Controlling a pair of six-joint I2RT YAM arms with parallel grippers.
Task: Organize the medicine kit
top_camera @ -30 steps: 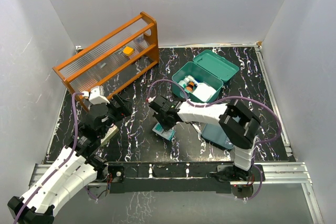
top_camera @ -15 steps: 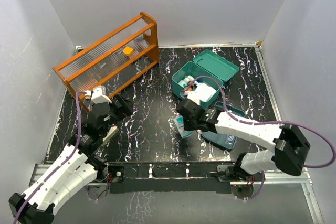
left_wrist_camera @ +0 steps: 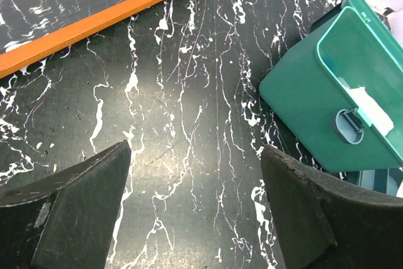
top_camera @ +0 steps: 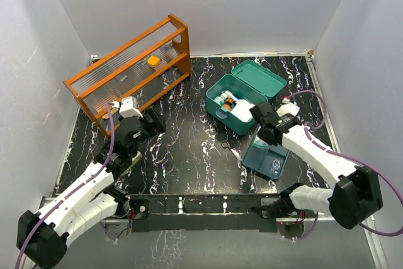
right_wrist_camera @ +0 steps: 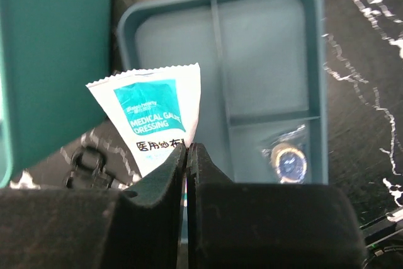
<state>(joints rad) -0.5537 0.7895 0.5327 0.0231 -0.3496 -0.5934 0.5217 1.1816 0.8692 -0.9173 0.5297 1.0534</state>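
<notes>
bright, even white light, soft shadows.
right wrist fingers dark and blurred up close; sachet print sharp.

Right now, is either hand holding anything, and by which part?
The right hand pinches a white and teal medical dressing packet by its lower edge. The left hand is open, holding nothing.

The right claw is pinched closed on the lower edge of a white paper sachet with a teal "MEDICAL DRESSING" label. Behind the sachet, a blue-grey divided plastic tray lies on the black white-veined table. Its lower right compartment holds a small round item in a clear packet. The teal-green plastic medicine kit fills the left.
</notes>
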